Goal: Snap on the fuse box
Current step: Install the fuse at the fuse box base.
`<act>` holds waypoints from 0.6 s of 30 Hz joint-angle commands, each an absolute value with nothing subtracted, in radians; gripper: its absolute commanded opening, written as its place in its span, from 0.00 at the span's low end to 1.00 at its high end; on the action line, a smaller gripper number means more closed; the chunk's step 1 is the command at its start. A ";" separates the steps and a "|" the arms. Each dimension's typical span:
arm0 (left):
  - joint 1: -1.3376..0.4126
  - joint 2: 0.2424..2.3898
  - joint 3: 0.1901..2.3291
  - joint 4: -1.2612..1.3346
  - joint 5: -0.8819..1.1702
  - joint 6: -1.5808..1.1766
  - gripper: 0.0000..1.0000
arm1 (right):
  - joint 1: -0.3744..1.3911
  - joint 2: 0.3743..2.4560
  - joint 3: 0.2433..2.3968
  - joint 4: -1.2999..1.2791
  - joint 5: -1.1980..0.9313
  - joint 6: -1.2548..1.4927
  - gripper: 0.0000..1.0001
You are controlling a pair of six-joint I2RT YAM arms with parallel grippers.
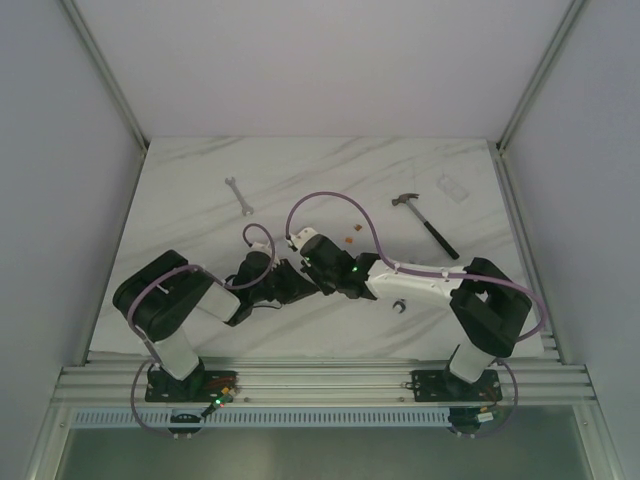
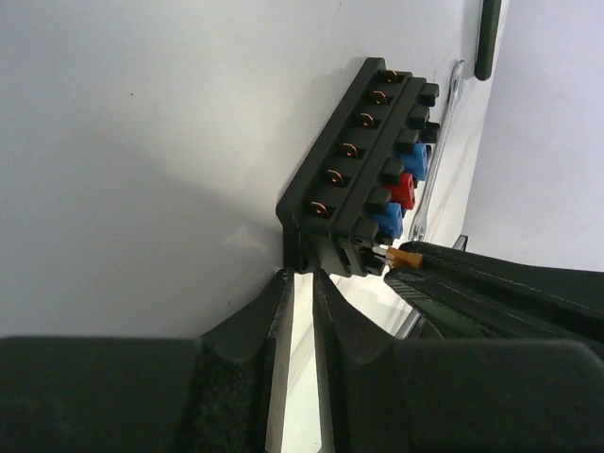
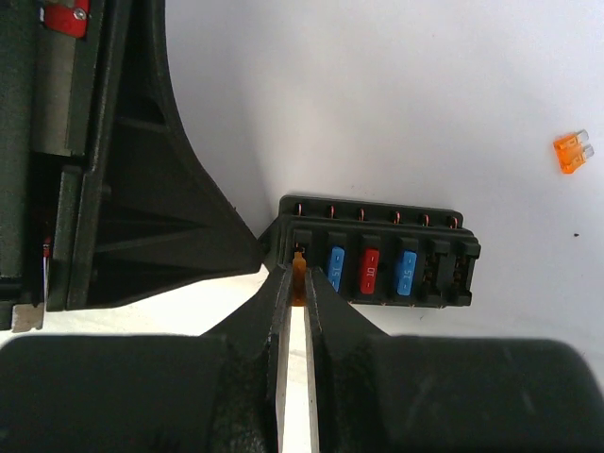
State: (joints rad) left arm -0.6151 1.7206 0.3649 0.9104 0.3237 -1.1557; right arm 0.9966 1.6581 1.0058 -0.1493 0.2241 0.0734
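Observation:
The fuse box is a small black block lying on the white table, with two blue fuses and a red one seated in its slots. My right gripper is shut on a small orange fuse, whose prongs are at the box's leftmost slot. My left gripper has its tips at that same end of the fuse box, jaws a narrow gap apart. I cannot see whether they pinch the box. In the top view both grippers meet mid-table and hide the box.
A loose orange fuse lies right of the box. A wrench lies at the back left. A hammer and a clear plastic piece lie at the back right. Tiny orange pieces and a small wrench lie near the right arm.

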 commanded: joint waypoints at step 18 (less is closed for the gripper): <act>-0.626 1.743 0.355 0.826 0.213 -1.195 0.17 | 1.002 1.683 0.996 -0.146 0.231 0.074 0.00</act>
State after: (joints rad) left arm -0.6239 1.7252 0.3649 0.9089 0.2680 -1.1934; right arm 0.9966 1.6714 1.0054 -0.1429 0.2184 0.0734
